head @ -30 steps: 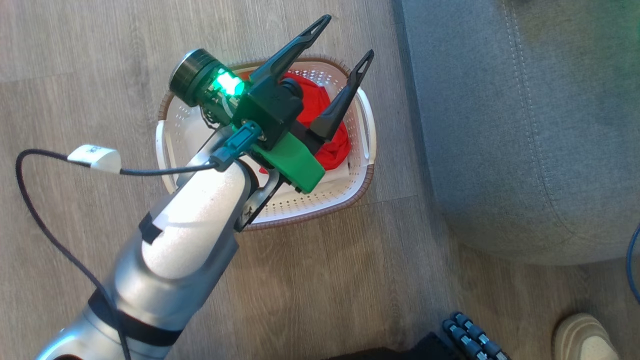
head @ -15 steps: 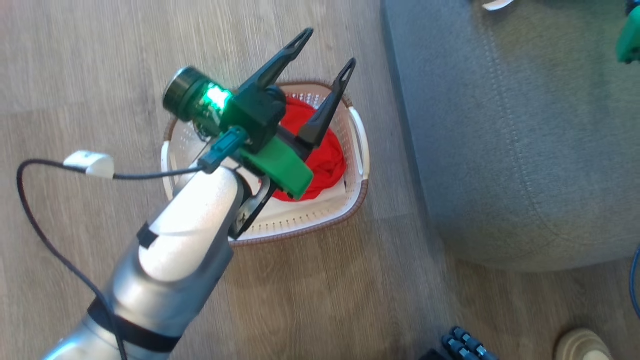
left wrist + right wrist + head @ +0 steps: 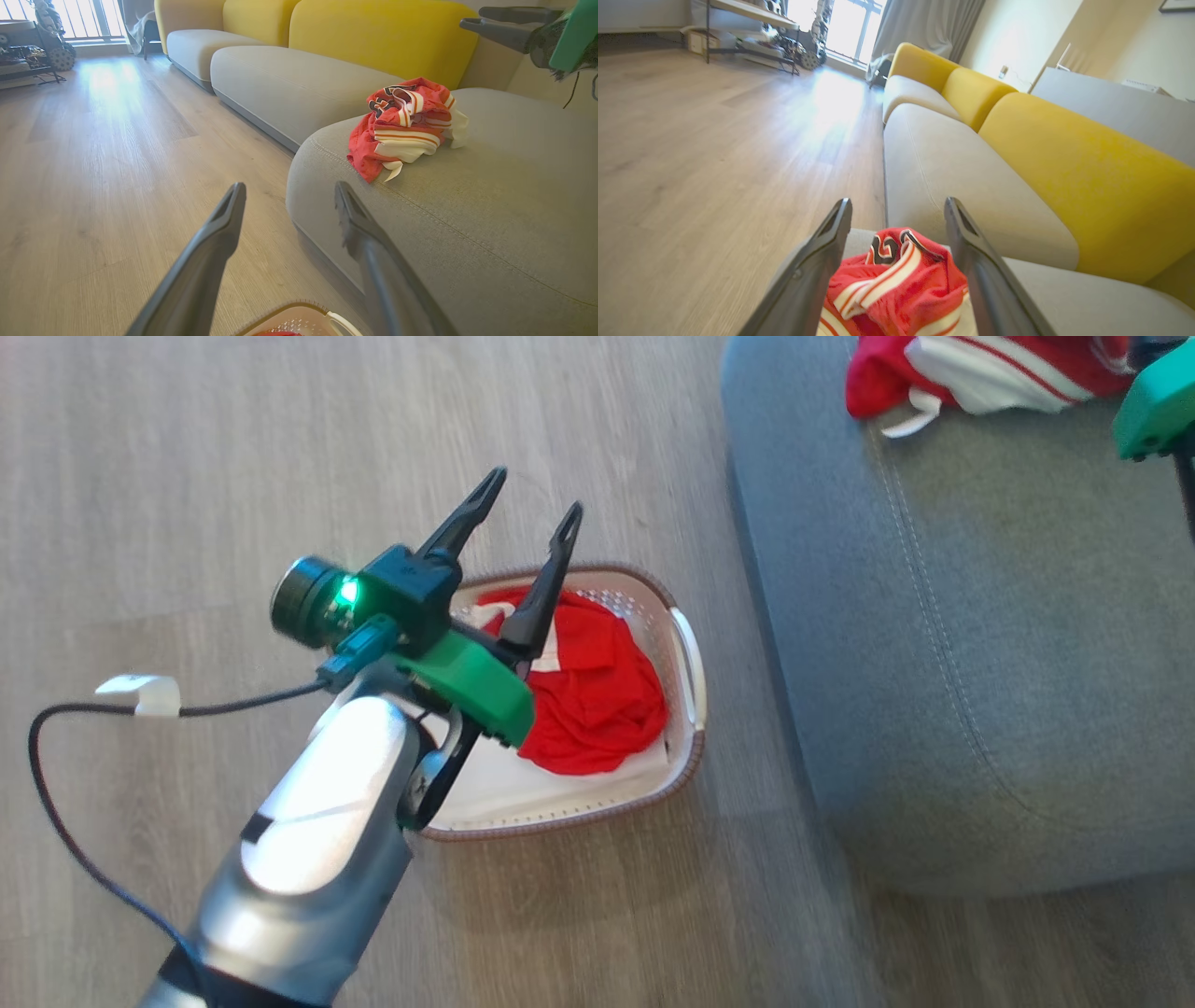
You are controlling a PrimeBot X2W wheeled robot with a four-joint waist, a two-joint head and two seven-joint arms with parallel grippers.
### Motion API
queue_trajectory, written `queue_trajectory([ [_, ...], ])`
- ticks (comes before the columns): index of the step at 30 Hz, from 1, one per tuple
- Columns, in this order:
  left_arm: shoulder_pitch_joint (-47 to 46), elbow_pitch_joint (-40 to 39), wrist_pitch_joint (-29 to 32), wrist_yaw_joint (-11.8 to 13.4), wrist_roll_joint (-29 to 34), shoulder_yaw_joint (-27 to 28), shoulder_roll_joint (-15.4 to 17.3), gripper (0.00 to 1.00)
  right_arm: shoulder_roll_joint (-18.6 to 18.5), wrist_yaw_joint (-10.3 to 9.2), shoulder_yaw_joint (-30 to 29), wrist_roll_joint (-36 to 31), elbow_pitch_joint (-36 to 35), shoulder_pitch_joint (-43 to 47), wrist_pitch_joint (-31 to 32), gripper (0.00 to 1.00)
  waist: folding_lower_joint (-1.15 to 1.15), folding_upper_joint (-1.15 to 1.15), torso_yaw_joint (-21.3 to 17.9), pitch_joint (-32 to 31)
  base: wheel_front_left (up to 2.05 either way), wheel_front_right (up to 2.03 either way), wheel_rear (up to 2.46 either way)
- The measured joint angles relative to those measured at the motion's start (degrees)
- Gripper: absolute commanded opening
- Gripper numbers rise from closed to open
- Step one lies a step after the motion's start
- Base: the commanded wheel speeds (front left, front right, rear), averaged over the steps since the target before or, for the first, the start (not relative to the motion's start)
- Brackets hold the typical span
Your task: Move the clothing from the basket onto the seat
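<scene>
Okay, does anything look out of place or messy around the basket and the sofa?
Nothing spilled or damaged. One striped garment lies crumpled on the seat near its edge; a red garment is bunched in the basket. The left gripper and right gripper are open, holding nothing.

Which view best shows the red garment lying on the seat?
Left wrist view: the whole garment lies unobstructed on the seat. Head view cuts it off at the top edge; right wrist view shows part, between the open jaws of the right gripper.

Wood floor (image 3: 187, 448) — yellow back cushions (image 3: 383, 32), bright window (image 3: 840, 23), grey curtain (image 3: 924, 23).
</scene>
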Motion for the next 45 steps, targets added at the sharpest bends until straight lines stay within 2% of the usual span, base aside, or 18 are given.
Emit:
queue_trajectory([
  [10,7.01,0.94,-0.4,2.33,-1.66,6.11,0.91,1.0,1.81,0.0,1.38,3.27,-8.51,6.53,0.0,1.0,0.0,0.0,4.2,-6.04,0.0,0.0,0.0],
  [15,11.36,0.33,-0.4,3.08,-1.65,10.1,2.38,1.0,4.64,0.0,-0.35,3.74,-13.62,12.77,0.0,1.0,0.0,0.0,6.44,-8.39,0.0,0.0,0.0],
  [23,19.49,-1.68,-0.4,4.23,-0.83,14.41,2.68,1.0,10.4,0.0,-4.81,2.86,-22.79,25.16,0.0,1.0,0.0,0.0,9.35,-11.62,0.0,0.0,0.0],
  [31,26.03,-3.13,-0.4,4.99,1.33,17.34,3.03,1.0,14.66,0.0,-5.06,1.46,-31.44,37.2,0.56,1.0,0.0,0.0,11.46,-14.76,0.0,0.0,0.0],
  [39,32.34,-3.25,-0.4,4.65,1.92,18.51,3.49,1.0,15.51,0.0,-5.35,2.03,-36.95,45.93,1.64,1.0,-0.01,0.0,12.28,-18.12,0.0,0.0,0.0],
  [45,34.74,-4.64,-0.4,4.67,1.96,19.09,3.32,1.0,15.88,0.0,-5.45,5.31,-40.28,51.83,2.24,1.0,-0.01,0.0,13.19,-19.86,0.0,0.0,0.0],
])
